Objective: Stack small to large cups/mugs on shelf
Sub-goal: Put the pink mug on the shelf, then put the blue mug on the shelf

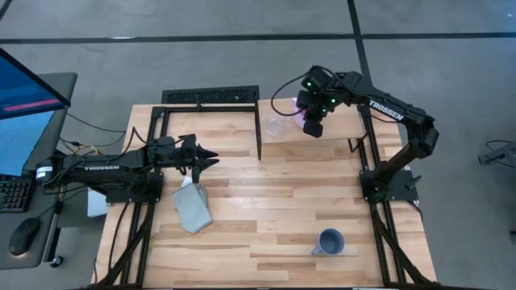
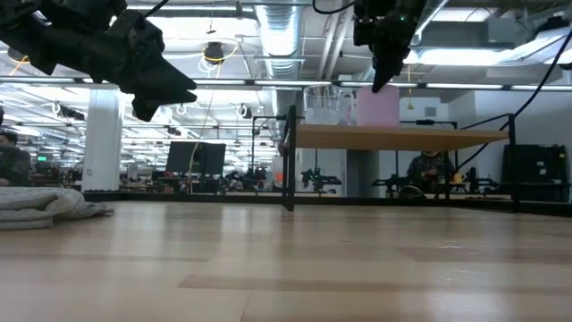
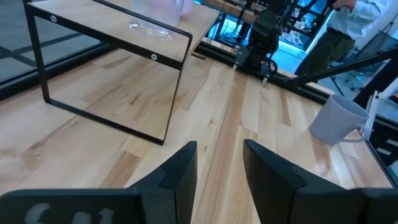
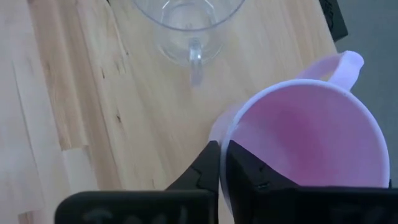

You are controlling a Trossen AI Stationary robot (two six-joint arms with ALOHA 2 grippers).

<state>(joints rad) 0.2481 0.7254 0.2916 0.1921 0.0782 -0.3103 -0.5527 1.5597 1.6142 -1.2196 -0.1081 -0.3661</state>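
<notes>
Two vessels, the clear glass cup [image 4: 189,25] and pink-lilac mug [image 4: 311,134], stand on the light-wood shelf [image 1: 339,129], the right gripper [image 4: 221,168] pinching the mug's rim, the left gripper [image 3: 217,171] open and empty, while the blue-grey mug [image 1: 329,242] waits on the table.

Non-task items: folded grey-blue cloth [image 1: 192,208] on left side of the light-wood table [image 1: 266,201]. Off the table to the left: monitor [image 1: 20,113] with blue screen, keyboard [image 1: 12,193], mouse [image 1: 24,236]. Black perforated panel [image 1: 211,96] at far table edge. A person [image 3: 348,28] stands beyond the table.
</notes>
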